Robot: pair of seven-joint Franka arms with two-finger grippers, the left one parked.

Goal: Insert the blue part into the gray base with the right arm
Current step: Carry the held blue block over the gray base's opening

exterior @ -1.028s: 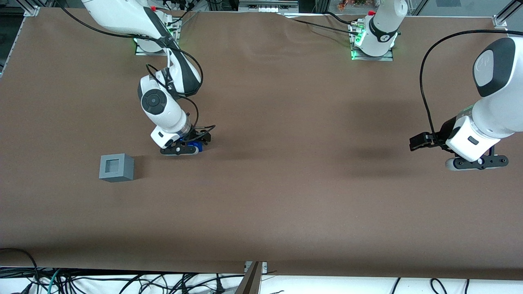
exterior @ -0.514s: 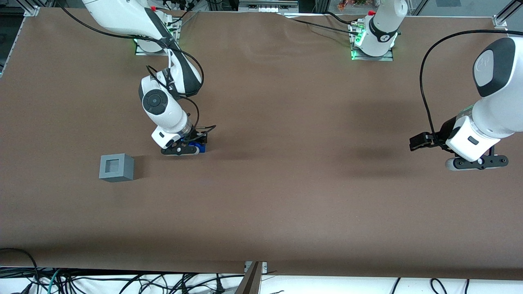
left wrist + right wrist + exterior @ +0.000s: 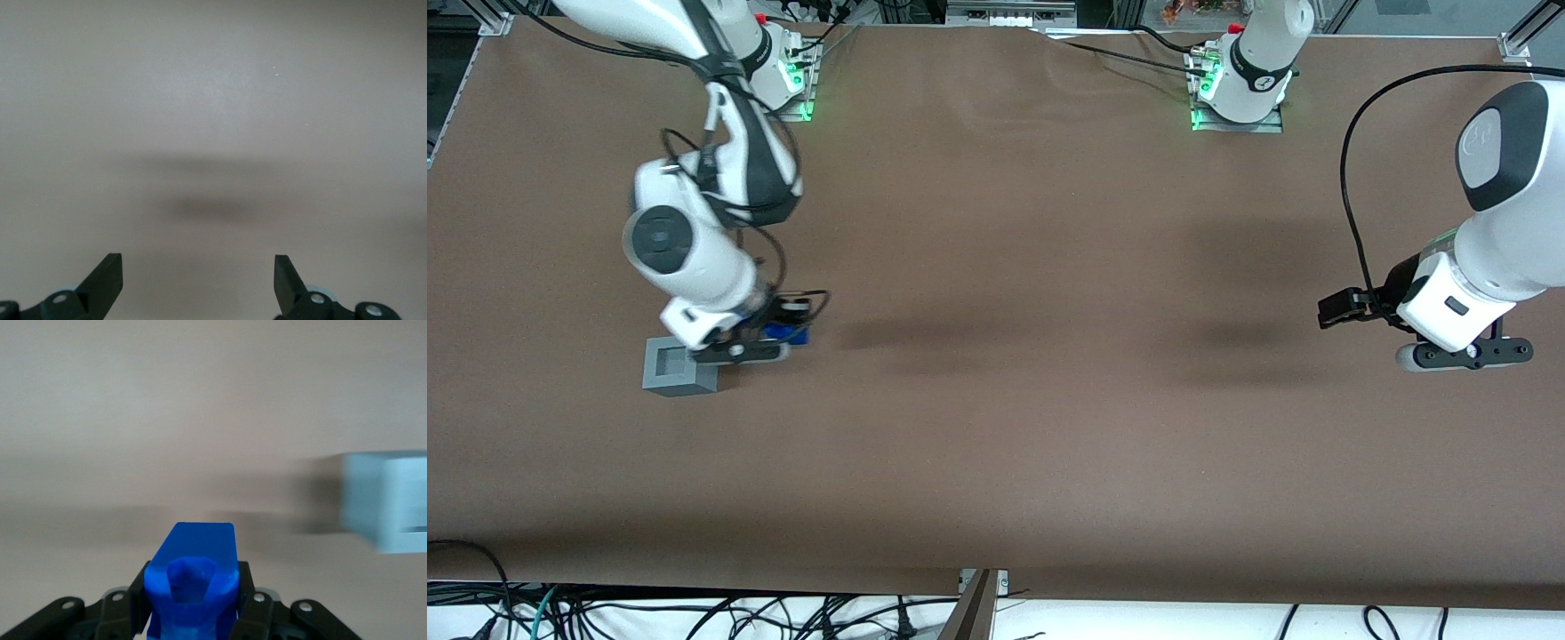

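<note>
Front view: light-gray plastic cube base (image 3: 679, 365) with a square recess in its top face, resting on the brown table covering (image 3: 1049, 427) toward the working arm's end. White right arm with black joint sections (image 3: 694, 231) reaching down just beside that gray base, black 2-finger gripper (image 3: 769, 342) raised above the covering at the base's upper edge, overlapping 1 corner of it in this view. Small bright-blue plastic part (image 3: 787, 334) pinched between the fingers, not in the recess. Right wrist view: blue part (image 3: 193, 583) clamped on both sides by the gripper (image 3: 193, 613), gray base (image 3: 387, 501) apart from it, blurred, sitting on the covering with its shadow alongside.
</note>
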